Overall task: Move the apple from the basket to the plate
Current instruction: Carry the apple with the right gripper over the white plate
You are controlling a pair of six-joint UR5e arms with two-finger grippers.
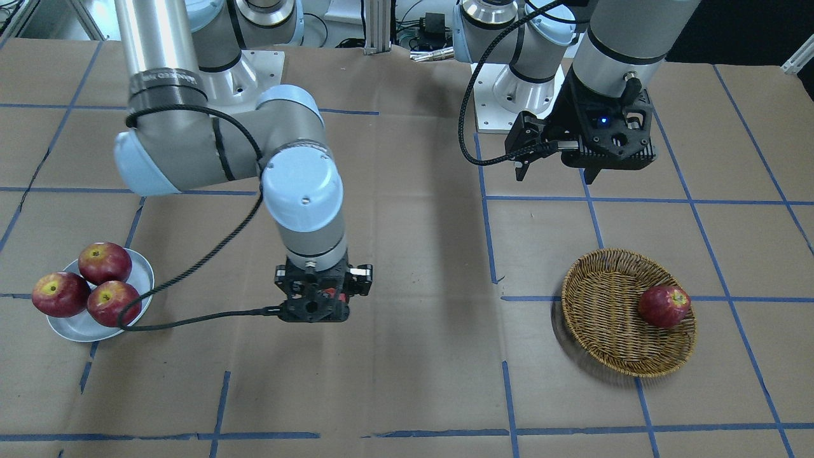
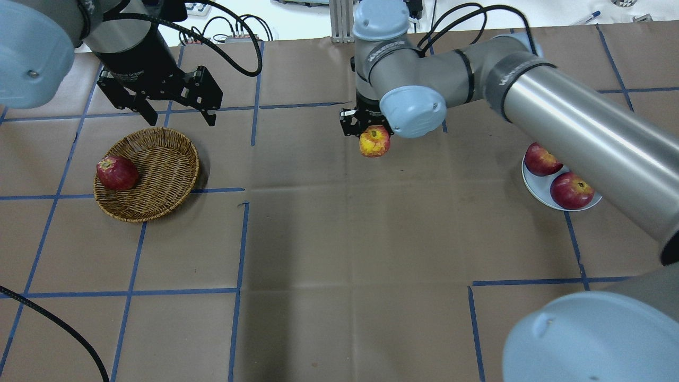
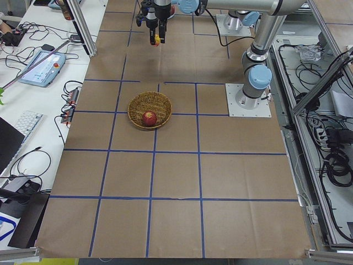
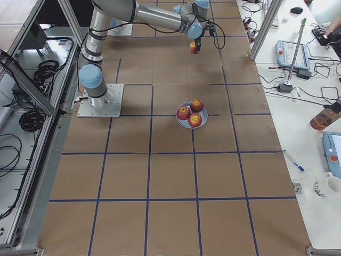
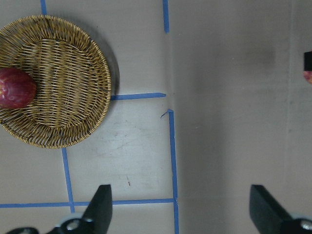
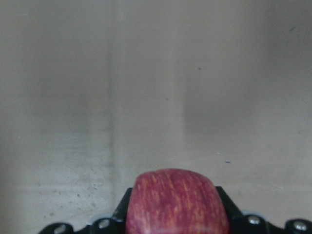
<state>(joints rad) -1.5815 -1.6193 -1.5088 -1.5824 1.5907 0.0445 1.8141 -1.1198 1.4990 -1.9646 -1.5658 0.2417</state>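
Note:
My right gripper (image 2: 373,135) is shut on the apple (image 2: 374,142), pale red with a wide yellow patch, and holds it above the middle of the table, between basket and plate. The apple fills the bottom of the right wrist view (image 6: 176,202). The wicker basket (image 2: 164,164) lies at the left and the small pale plate (image 2: 534,191) at the right, partly hidden by my right arm. My left gripper (image 2: 177,116) is open and empty, raised just beyond the basket.
A darker red apple (image 2: 116,172) lies in the basket against its rim. Three dark red apples (image 1: 95,286) crowd the plate (image 1: 79,326). Brown paper with blue tape lines covers the table. My right arm's cable (image 1: 191,280) hangs near the plate.

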